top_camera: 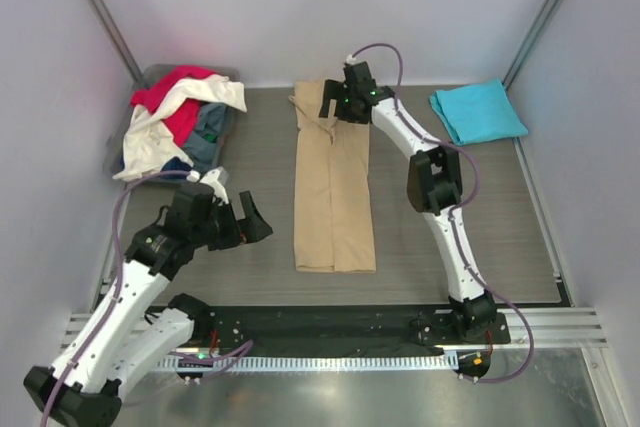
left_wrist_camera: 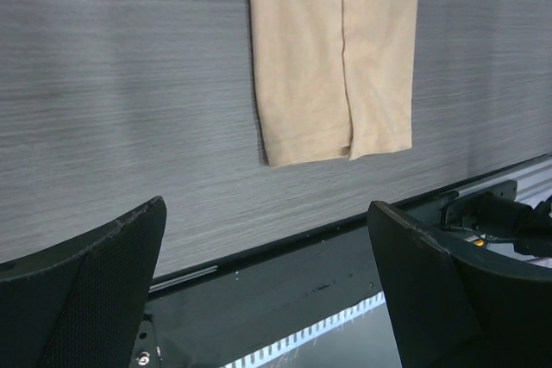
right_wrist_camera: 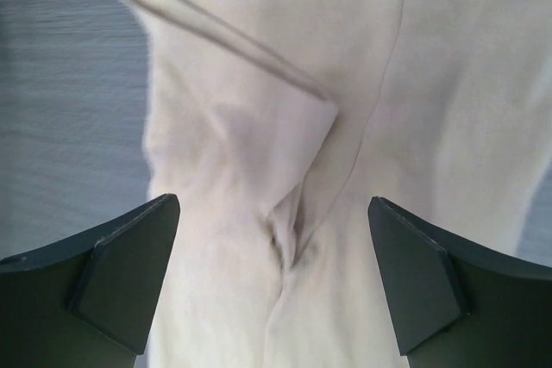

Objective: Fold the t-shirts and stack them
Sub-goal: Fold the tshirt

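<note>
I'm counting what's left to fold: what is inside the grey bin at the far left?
A heap: a red shirt, a white shirt draped across it, and a dark blue-grey shirt. The floor of the grey bin and anything beneath the heap are covered.

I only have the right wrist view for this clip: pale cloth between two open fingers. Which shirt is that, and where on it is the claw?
Observer: It's the tan t-shirt, folded into a long strip in the middle of the table. The right claw is over its far end.
Reviewer: Where's the other arm?
Observer: The left claw is open and holds nothing. It sits to the left of the strip's near end, clear of the cloth.
Reviewer: Any shirt finished already?
Observer: A turquoise t-shirt lies folded at the far right of the table.
</note>
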Available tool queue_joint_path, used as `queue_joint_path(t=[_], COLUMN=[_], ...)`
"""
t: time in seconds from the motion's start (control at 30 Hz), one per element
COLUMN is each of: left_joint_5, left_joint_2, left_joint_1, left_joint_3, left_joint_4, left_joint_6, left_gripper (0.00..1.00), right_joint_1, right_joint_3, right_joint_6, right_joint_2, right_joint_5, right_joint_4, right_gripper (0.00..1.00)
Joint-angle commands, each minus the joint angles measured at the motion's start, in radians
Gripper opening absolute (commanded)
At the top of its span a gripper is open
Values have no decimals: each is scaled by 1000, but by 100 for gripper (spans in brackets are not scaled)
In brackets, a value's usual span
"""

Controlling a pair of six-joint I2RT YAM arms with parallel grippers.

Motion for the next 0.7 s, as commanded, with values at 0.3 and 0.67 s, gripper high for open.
queue_joint_path(t=[0.3, 0.67], left_joint_5=[-114, -148], left_joint_2=[103, 251], left_joint_1=[-218, -311], left_joint_3=[-294, -463], left_joint_4=[344, 630], left_joint_6=[-280, -386], left_gripper=[88, 77], right_joint_1=[7, 24], right_joint_3=[-1251, -1967], right_joint_6=[94, 294], right_joint_2=[-1124, -1593], right_joint_5=[-1, -239], right_joint_4=[82, 222], right_gripper=[97, 79])
